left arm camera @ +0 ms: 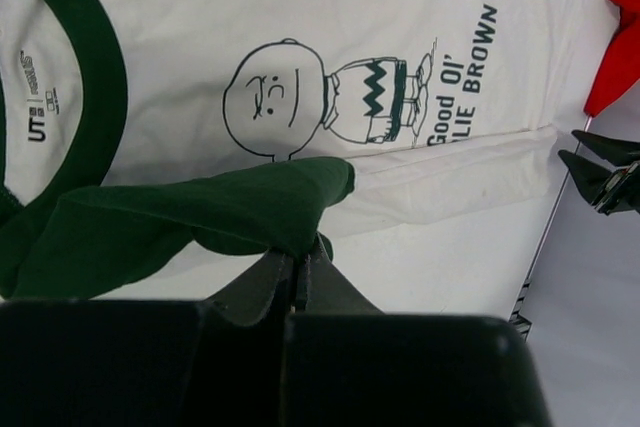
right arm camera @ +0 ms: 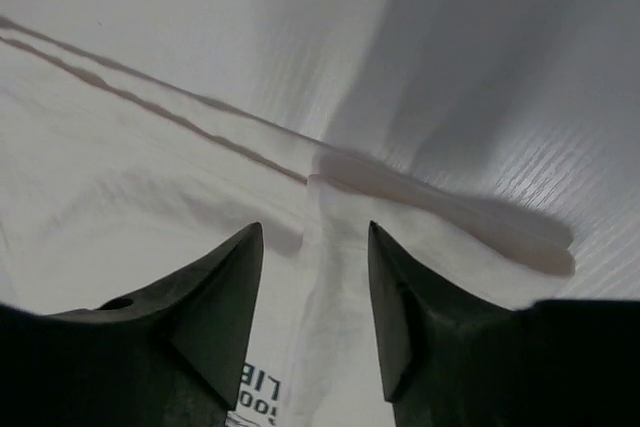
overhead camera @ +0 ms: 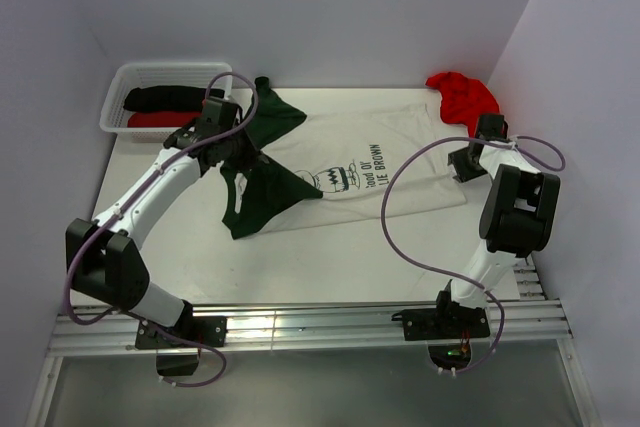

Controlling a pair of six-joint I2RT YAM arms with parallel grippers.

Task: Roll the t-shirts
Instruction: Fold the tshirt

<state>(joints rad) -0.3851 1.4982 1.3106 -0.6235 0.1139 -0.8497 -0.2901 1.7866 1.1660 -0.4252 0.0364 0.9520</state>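
- A white t-shirt with dark green sleeves is spread flat on the worktop.
- Its collar is turned to the left side and its bottom hem to the right side.
- A cartoon boy and the words "Good Ol'" are printed on its front.
- The left jaws are clenched on the edge of one green sleeve.
- This sleeve is held up off the worktop and is folded in toward the white cloth, just below the print in the left wrist view.
- The other green sleeve is spread out on the far side, near the basket.
- The right jaws are released and stand apart.
- They are held just over the bottom hem of the white t-shirt, and no cloth is pinched between them.
- A part of the front print is seen on the cloth under them.
- A red t-shirt is bunched up at the far right corner of the worktop, by the far right corner of the white t-shirt.
- The white basket is set at the far left corner of the worktop.
- A black t-shirt and another red one are kept inside it, side by side, as long bundles.
- A purple cable is looped from the right arm over the worktop, and one more is run along the left arm.
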